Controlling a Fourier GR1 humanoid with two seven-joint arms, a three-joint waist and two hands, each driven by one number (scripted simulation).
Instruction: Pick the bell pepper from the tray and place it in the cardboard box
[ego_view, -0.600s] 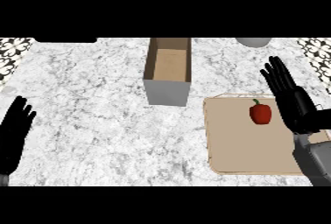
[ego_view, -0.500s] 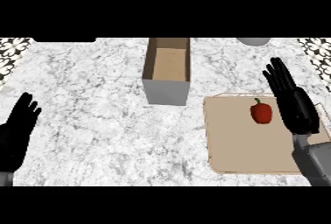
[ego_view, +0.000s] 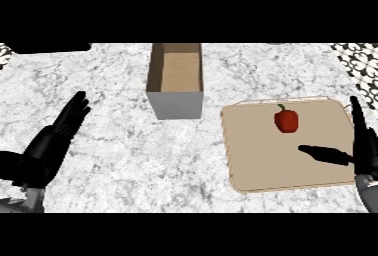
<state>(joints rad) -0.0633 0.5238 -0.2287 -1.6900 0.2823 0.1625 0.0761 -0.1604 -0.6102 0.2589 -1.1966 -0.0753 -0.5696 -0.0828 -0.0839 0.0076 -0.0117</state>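
A red bell pepper (ego_view: 286, 120) with a green stem lies in the upper middle of the tan tray (ego_view: 258, 165) at the right. An open cardboard box (ego_view: 176, 75) stands on the counter left of the tray and further back. My right hand (ego_view: 360, 145) is at the tray's right edge, fingers straight, thumb stretched over the tray just below and right of the pepper, not touching it. My left hand (ego_view: 52, 142) rests open on the left side of the counter, fingers pointing up.
The marble counter (ego_view: 133, 165) spreads between the hands. Patterned wall strips show at the far corners (ego_view: 362, 57).
The view has shifted so box and tray appear further left. My right hand has come down beside the tray, thumb now over it near the pepper. The left hand has moved further into view.
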